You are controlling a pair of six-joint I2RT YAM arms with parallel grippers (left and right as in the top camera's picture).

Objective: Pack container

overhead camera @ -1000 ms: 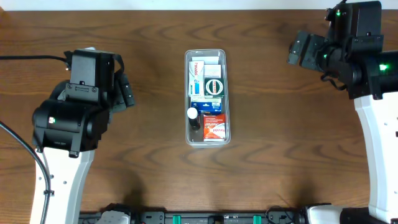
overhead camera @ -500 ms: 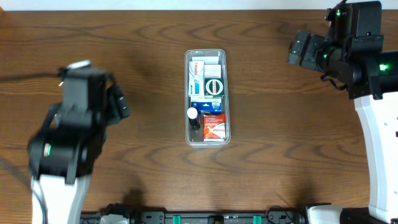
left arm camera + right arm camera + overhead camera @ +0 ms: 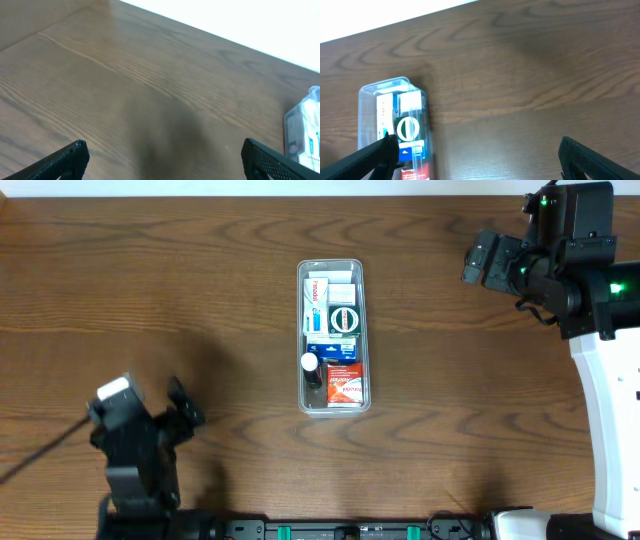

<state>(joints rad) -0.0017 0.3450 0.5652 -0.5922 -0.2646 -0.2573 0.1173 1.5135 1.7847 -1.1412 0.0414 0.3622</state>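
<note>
Left gripper (image 3: 167, 161): fingers spread wide, holding nothing, over the wooden table (image 3: 125, 75); the container (image 3: 299, 320), filled with small boxes (image 3: 343, 320), lies well apart, ahead to its right. Right gripper (image 3: 477, 156): likewise spread and empty, container to its left.

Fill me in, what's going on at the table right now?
The clear container sits mid-table, already filled with small medicine boxes and a white-capped bottle. Neither arm is handling anything: the left claw is open and empty near its own base, and the right claw is open and empty off to the far right. Packing looks done.
</note>
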